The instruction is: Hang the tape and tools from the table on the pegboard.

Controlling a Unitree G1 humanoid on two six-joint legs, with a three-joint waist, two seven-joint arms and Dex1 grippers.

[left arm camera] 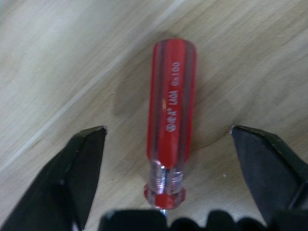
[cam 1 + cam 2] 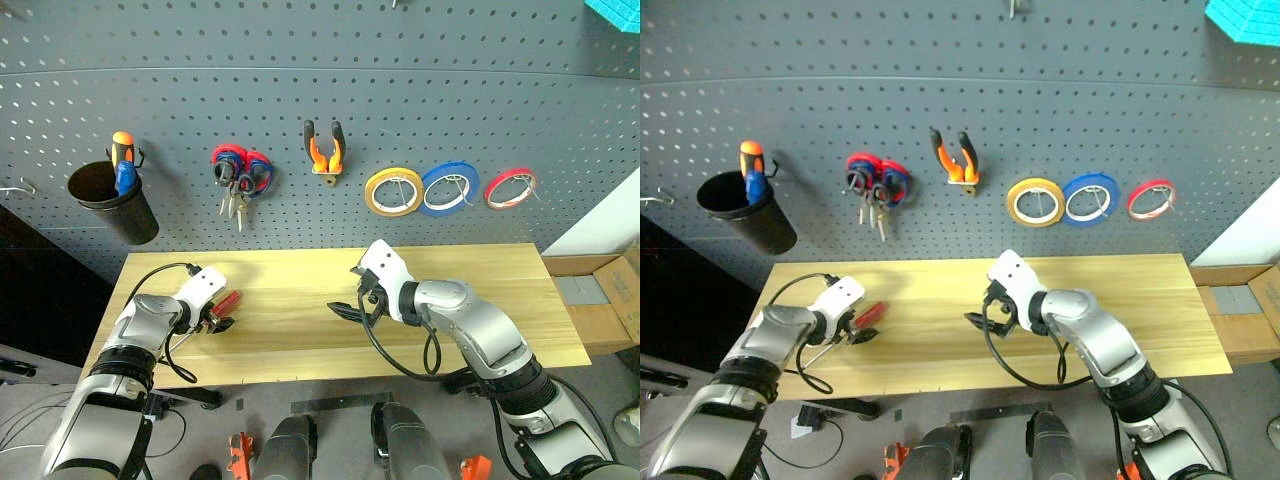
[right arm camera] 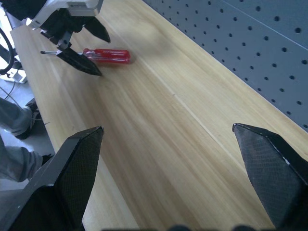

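Pale table (image 2: 470, 300), red-handled screwdriver (image 2: 229, 300) lying flat, shaft toward table's front-left, between open, empty left end effector (image 2: 216, 322) fingers.

screwdriver (image 1: 171, 125) shaft seemingly hidden behind gripper base.

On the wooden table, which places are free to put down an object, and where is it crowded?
The table is bare from the right hand to its right end, and also between both hands. It is crowded only at the left end, where the open left hand straddles the red screwdriver.
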